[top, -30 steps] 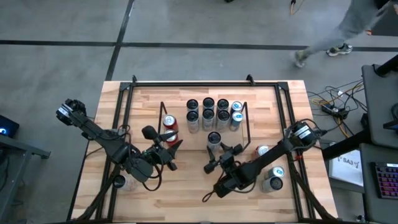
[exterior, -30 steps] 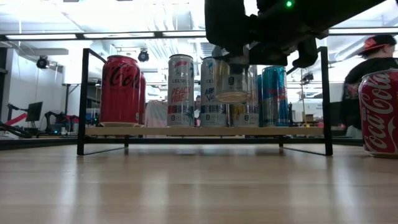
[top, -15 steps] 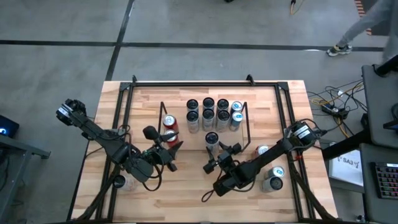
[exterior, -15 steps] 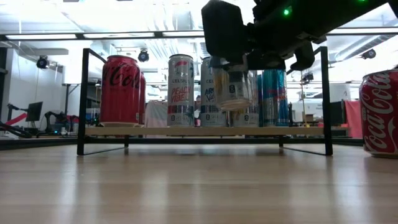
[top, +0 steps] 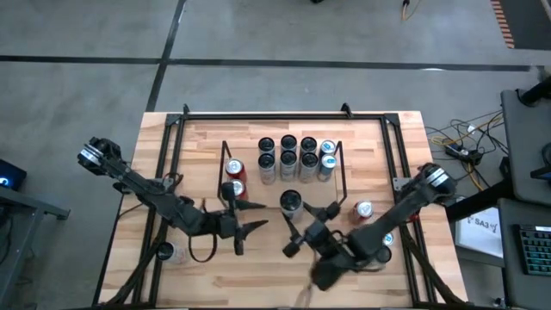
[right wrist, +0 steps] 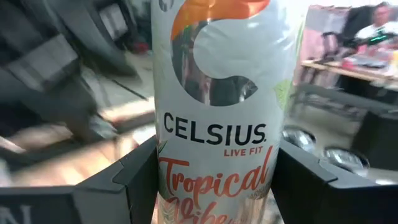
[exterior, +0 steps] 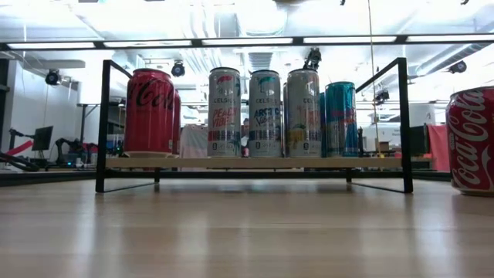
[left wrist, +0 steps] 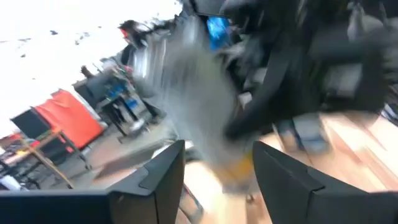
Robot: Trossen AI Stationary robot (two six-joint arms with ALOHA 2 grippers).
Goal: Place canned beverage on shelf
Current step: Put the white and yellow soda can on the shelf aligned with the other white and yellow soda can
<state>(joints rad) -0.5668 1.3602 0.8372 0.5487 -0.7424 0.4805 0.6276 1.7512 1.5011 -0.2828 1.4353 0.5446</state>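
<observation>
The right gripper [top: 303,226] clasped a white Celsius can [right wrist: 214,118] upright above the bench [top: 258,275], just in front of the shelf [exterior: 255,164]. The left gripper [top: 248,232], nearby, stood open and empty

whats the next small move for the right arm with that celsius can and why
Probably carry it forward toward the shelf. The right gripper is shut on the Celsius can, which in the high view sits in front of the shelf, not yet on it. An open stretch of the shelf's base lies ahead, between the red cans and the silver rows.
</observation>
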